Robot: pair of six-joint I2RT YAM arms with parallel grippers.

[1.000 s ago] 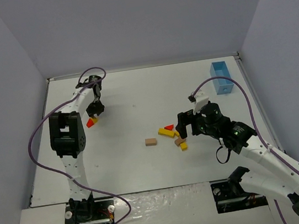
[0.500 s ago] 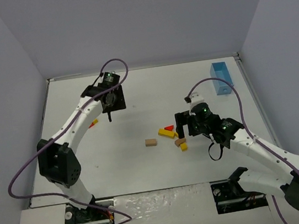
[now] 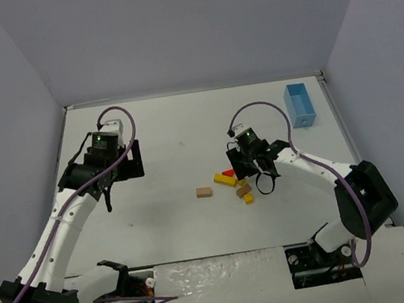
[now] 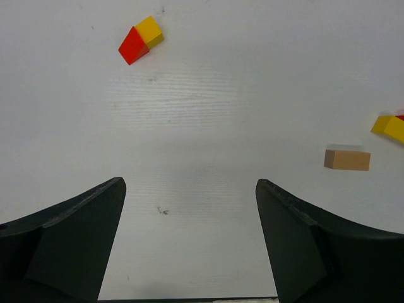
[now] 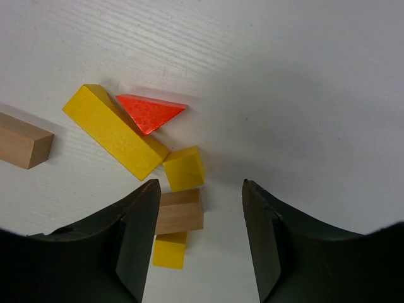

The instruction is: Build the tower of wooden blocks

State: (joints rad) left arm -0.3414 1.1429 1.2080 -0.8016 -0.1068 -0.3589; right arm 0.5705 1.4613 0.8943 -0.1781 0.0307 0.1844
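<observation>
The wood block tower is not standing; its pieces lie loose. In the right wrist view a long yellow block [image 5: 115, 131], a red wedge [image 5: 150, 112], a yellow cube [image 5: 184, 168], a tan block [image 5: 180, 211] and a small yellow block [image 5: 169, 250] cluster together. My right gripper [image 5: 200, 184] hangs over them, open, its left finger above the tan block and its right finger apart from it. A lone tan block [image 3: 205, 192] lies to the left. My left gripper [image 4: 189, 183] is open over bare table, well back from a red wedge joined to a yellow cube [image 4: 140, 41].
A light-blue box [image 3: 299, 105] stands at the table's back right. Grey walls close in the white table [image 3: 176, 125] on three sides. The left arm [image 3: 68, 215] crosses the table's left side and hides the red and yellow pair from above.
My left gripper has opened, leaving the red and yellow pair on the table, and the arm has swung back and up. My right gripper moved left over the cluster while its jaws narrowed.
</observation>
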